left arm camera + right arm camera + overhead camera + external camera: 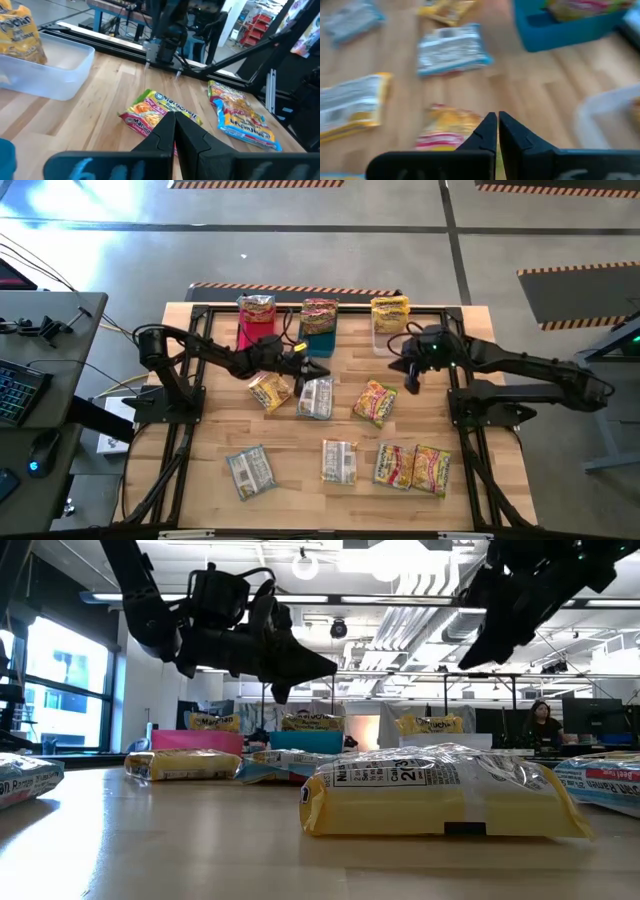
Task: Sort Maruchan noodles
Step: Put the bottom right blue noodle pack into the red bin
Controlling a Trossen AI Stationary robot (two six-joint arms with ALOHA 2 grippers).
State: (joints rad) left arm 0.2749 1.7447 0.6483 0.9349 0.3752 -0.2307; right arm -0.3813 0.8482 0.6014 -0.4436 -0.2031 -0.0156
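The right gripper [410,385] hangs above the table with its fingers pressed together, holding nothing. A yellow packet [375,402] lies on the wood just beside it at about 8 o'clock. The left gripper [318,369] is also pinched closed and empty, over a grey packet [315,397] at its 6 o'clock. Three bins [322,339] at 12 o'clock each hold a packet; more lie along the near edge.

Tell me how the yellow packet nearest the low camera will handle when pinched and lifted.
The yellow packet lies flat on the table, so it shouldn't roll or tip. Its glossy wrapper looks crinkly, so a claw may slip or catch only loose film. It keeps a blocky shape, so probably stiffish and light, though the noodles inside could crack.
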